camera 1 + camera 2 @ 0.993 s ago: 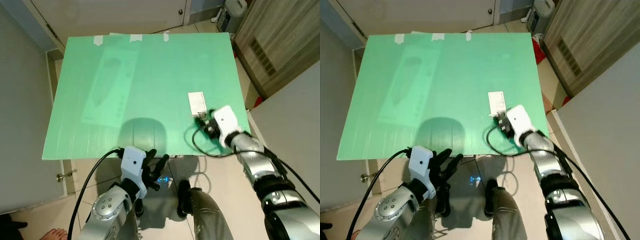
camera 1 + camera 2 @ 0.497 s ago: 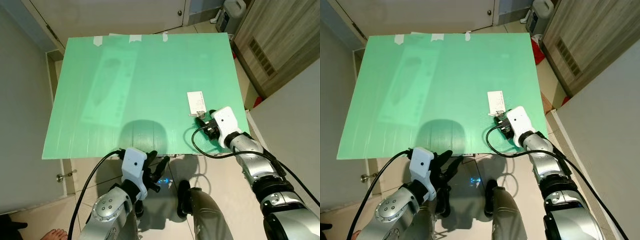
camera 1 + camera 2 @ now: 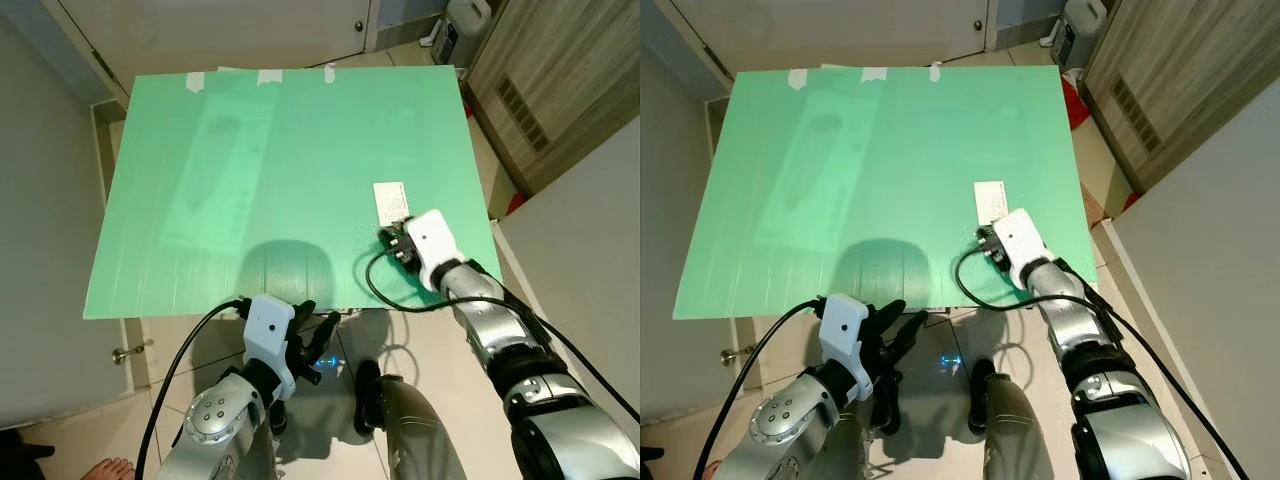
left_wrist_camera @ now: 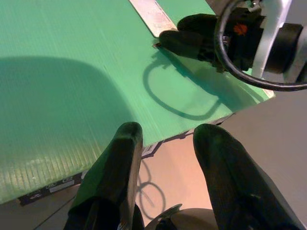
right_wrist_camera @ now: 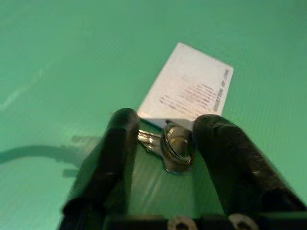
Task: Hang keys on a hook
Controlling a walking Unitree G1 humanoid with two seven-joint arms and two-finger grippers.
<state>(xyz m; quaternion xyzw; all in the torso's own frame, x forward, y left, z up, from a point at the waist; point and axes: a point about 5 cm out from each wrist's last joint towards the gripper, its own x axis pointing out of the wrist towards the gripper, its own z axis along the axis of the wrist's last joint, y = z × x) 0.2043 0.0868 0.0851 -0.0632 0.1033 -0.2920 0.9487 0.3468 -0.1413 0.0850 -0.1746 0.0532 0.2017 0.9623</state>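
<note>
Right wrist view puts us right on the action: the right gripper [image 5: 165, 143] is down on the green board [image 3: 280, 170], its two black fingers [image 5: 112, 148] spread either side of the keys [image 5: 170, 143], not yet clamped, a straddle that looks set up for a pinch. The keys lie flat, touching the white card tag [image 5: 189, 93] beside them; faint print runs across it, too blurred to read. The left gripper [image 4: 168, 158] hangs parted off the board's near edge, apparently idle.
</note>
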